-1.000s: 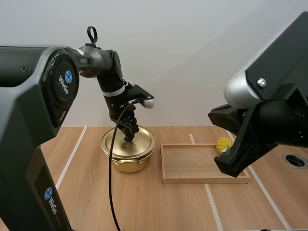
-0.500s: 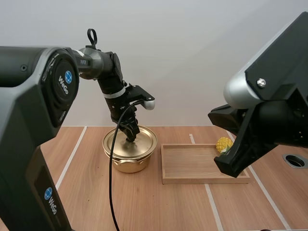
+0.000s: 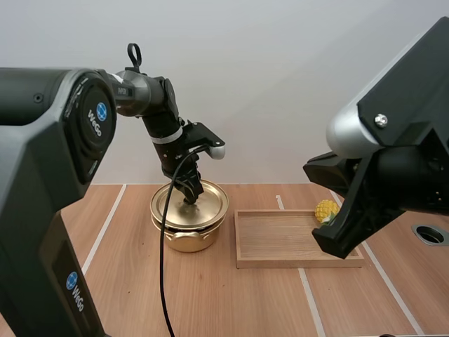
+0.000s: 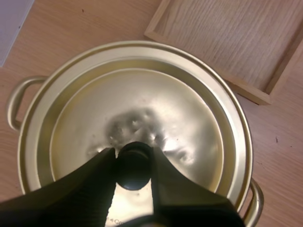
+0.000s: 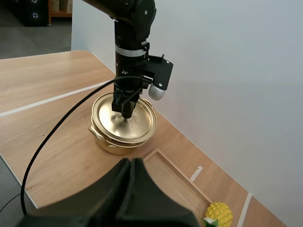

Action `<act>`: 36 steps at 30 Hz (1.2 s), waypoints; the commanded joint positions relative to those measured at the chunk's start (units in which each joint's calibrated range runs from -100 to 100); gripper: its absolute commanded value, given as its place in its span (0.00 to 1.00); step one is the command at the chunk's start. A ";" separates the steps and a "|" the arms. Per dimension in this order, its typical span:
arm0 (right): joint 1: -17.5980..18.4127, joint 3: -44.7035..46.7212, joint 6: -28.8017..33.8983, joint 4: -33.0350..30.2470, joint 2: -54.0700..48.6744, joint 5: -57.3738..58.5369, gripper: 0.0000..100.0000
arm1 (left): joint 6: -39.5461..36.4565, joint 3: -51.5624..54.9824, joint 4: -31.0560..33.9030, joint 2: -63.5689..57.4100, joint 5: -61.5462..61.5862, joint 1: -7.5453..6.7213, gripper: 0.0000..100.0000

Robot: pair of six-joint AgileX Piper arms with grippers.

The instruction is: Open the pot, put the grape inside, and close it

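Lid [image 3: 189,203] up a hair and off-centre versus a second ago — rim of pot [image 3: 184,239] showing beneath. Left gripper [image 3: 189,196]: pinches black knob [image 4: 134,166] between its tips. Right gripper [image 5: 131,163]: fingers pressed together, nothing between, hangs well back from pot, unmoved. Yellow knobbly fruit [image 3: 324,210] in far right corner of tray [image 3: 280,262], same as before — partly hidden behind right arm, cut off at frame edge in right wrist view. Pot interior hidden under lid. Pot just beside tray's left wall; contact hard to tell. Bare table [image 3: 231,302] in front of pot and tray.
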 commanded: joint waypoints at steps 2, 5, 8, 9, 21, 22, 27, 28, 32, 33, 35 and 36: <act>-0.16 0.18 -0.23 -0.45 -0.62 0.00 0.00 | 1.37 0.10 -2.27 0.06 0.10 1.04 0.00; -0.16 0.18 -0.23 -0.36 -0.62 0.00 0.00 | 1.61 0.10 -3.41 0.06 0.34 1.56 0.00; -0.16 0.18 -0.23 -0.36 -0.62 0.00 0.00 | 1.95 0.10 -3.68 0.06 0.92 1.63 0.00; -0.16 0.18 -0.23 -0.36 -0.62 0.00 0.00 | 2.09 0.10 -3.95 0.06 0.92 1.63 0.00; -0.16 0.18 -0.23 -0.36 -0.62 0.00 0.00 | 2.30 0.10 -4.14 2.72 2.50 1.63 0.00; -0.16 0.18 -0.23 -0.36 -0.62 0.00 0.00 | 2.30 0.10 -4.14 3.15 2.50 1.63 0.00; -0.16 0.18 -0.23 -0.36 -0.62 0.00 0.00 | 2.17 0.10 -4.27 4.55 1.29 1.63 0.00; -0.16 0.18 -0.23 -0.36 -0.62 0.00 0.00 | 2.17 0.10 -4.27 4.55 1.08 1.63 0.00; -0.16 0.18 -0.23 -0.36 -0.62 0.00 0.00 | 2.17 0.10 -4.27 4.55 1.08 1.63 0.00; -0.16 0.18 -0.23 -0.36 -0.62 0.00 0.00 | 2.17 0.10 -4.27 4.55 1.08 1.63 0.00; -0.16 0.18 -0.23 -0.36 -0.62 0.00 0.00 | 2.17 0.10 -4.39 4.55 1.40 1.63 0.00; -0.16 0.18 -0.23 -0.36 -0.62 0.00 0.00 | 2.17 0.10 -4.39 4.55 1.40 1.63 0.01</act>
